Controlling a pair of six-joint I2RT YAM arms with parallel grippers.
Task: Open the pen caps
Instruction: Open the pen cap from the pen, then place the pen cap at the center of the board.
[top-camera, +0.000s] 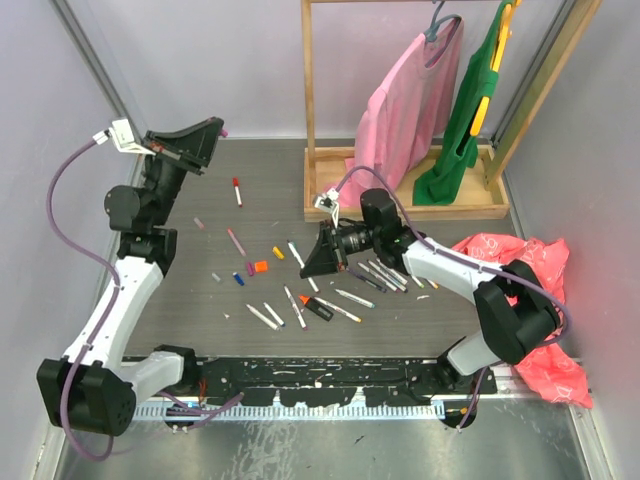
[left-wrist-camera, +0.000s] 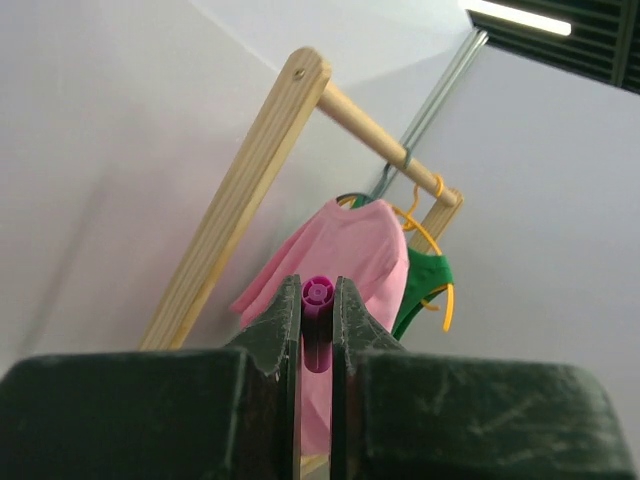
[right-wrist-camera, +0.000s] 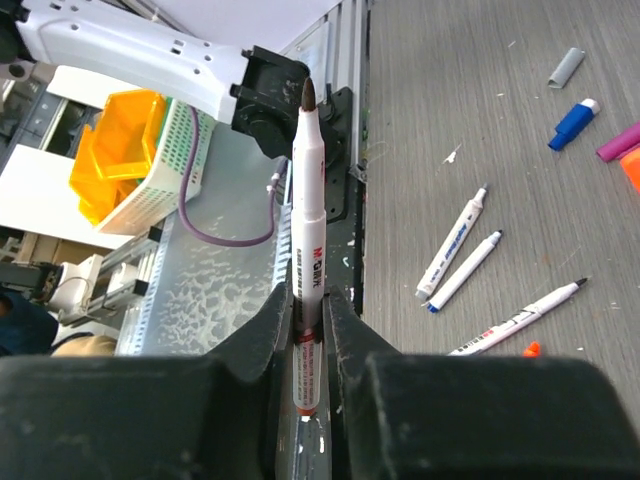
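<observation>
My left gripper (top-camera: 214, 129) is raised at the back left and shut on a purple pen cap (left-wrist-camera: 318, 298), whose round end sticks out between the fingertips. Well above the middle of the table, my right gripper (right-wrist-camera: 310, 305) is shut on a white pen (right-wrist-camera: 307, 190); the pen's dark tip is bare and points past the fingers. More pens (top-camera: 378, 274) lie in a cluster by the right gripper (top-camera: 318, 262), and others (top-camera: 265, 315) lie nearer the front. Loose pen caps lie left of it: orange (top-camera: 261, 266), yellow (top-camera: 278, 253), blue (top-camera: 239, 279).
A wooden rack (top-camera: 330, 160) with a pink garment (top-camera: 405, 110) and a green one (top-camera: 470, 110) stands at the back. A red plastic bag (top-camera: 530, 270) lies at the right. An orange-and-black marker (top-camera: 318, 308) lies near the front. A yellow bin (right-wrist-camera: 115, 150) sits beyond the table's edge.
</observation>
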